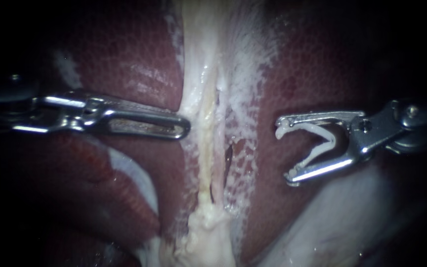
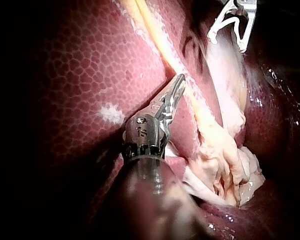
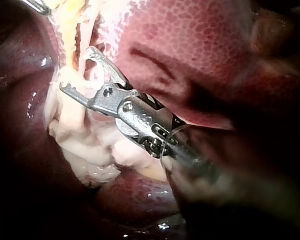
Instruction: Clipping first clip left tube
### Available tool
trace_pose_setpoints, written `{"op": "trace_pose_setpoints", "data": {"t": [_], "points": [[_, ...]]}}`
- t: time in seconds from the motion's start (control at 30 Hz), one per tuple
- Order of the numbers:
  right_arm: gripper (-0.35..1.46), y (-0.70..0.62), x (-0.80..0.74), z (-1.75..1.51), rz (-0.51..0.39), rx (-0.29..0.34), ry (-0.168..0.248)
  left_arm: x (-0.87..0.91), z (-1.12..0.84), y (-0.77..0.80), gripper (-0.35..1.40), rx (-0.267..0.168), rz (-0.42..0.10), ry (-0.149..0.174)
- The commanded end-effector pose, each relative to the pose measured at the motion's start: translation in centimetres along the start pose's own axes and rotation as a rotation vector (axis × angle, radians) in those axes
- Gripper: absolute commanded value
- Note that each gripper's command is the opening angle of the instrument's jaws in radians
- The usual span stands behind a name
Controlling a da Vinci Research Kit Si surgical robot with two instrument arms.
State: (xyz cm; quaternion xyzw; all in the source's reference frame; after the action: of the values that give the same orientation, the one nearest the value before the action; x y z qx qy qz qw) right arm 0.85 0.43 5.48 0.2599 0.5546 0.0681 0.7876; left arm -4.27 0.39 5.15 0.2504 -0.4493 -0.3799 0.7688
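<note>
Holding an open clip (image 1: 317, 151) from both sides between its wide-spread jaws, the right instrument (image 1: 284, 151) is hovering over the liver (image 1: 139, 64). It is hanging to the right of the pale strip (image 1: 245, 99) that is running down the liver's middle cleft. The clip's mouth is facing the strip and is hanging well apart from it.

The left tube (image 1: 204, 148), which I am taking to be the yellowish cord on the strip's left side, is lying along that cleft. A dark slit (image 1: 228, 159) is gaping just to its right. The left instrument (image 1: 184, 129) is lying with its jaws together, gripping tissue, and its tip is touching the strip's left edge at about the clip's level.

Doing this well is calling for a level approach across the strip. One clip arm should be passing through the slit behind the cord and the other in front, so that the cord alone is sitting deep in the mouth. The clip should be crossing the cord squarely, not slanting. Both clip tips should be showing past the cord's far side before any squeeze. The risks, as I am judging them, are catching the paler tissue right of the slit, scraping the liver, and meeting the left instrument's tip.
</note>
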Motion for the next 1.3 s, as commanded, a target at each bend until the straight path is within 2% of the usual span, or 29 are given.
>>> {"op": "trace_pose_setpoints", "data": {"t": [0.03,0.37,0.57,0.87,1.17,1.3], "points": [[0.6,-0.01,-0.02,0.03,0.01,-0.001,-0.001,-0.02,-0.05,-0.03,-0.32,0.0,-0.003,-0.008],[0.6,-0.06,-0.15,0.44,0.064,0.036,-0.003,-0.17,-0.29,-0.23,-0.32,0.005,-0.012,-0.025],[0.6,-0.09,-0.24,0.74,0.082,0.054,-0.007,-0.19,-0.33,-0.3,-0.32,0.004,-0.014,-0.029],[0.6,-0.1,-0.4,1.21,0.085,0.082,-0.016,-0.2,-0.34,-0.32,-0.32,0.004,-0.014,-0.029],[0.59,0.0,-0.54,1.44,0.062,0.128,-0.022,-0.21,-0.35,-0.37,-0.32,0.003,-0.014,-0.029],[0.59,0.08,-0.58,1.45,0.06,0.115,-0.022,-0.21,-0.35,-0.38,-0.32,0.003,-0.014,-0.029]]}}
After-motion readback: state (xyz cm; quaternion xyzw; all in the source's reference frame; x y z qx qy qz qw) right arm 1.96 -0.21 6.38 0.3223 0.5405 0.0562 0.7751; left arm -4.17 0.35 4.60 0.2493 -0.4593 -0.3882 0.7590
